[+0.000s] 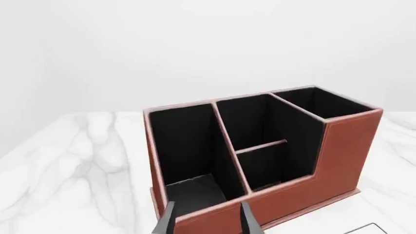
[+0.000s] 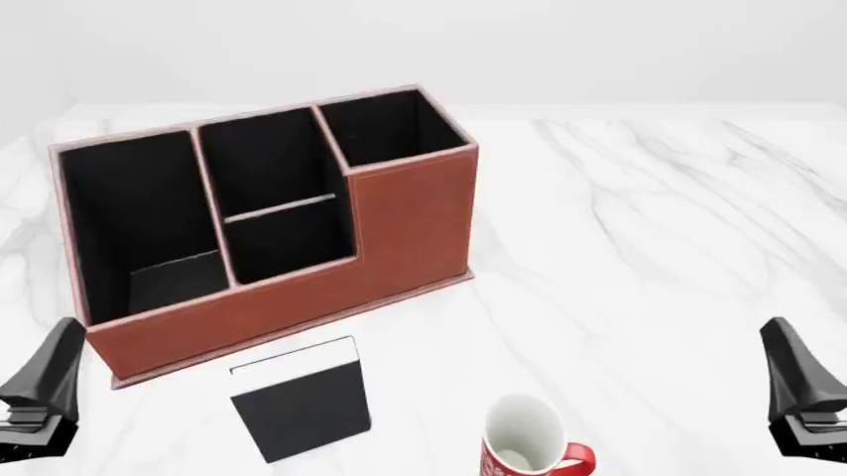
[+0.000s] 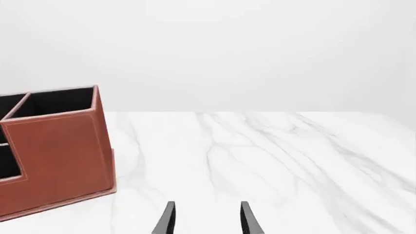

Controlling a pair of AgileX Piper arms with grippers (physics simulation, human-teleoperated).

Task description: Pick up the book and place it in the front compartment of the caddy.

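- Two end effectors, left end effector and right end effector, hang open, holding nothing.
- The book stands upright on the bench, just before the caddy.
- Beside it stands a mug; wide bare bench lies rightward.

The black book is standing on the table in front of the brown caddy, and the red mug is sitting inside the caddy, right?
Not quite. The book does stand in front of the caddy, but the front view shows the red mug standing on the table, beside the book, not inside the caddy.
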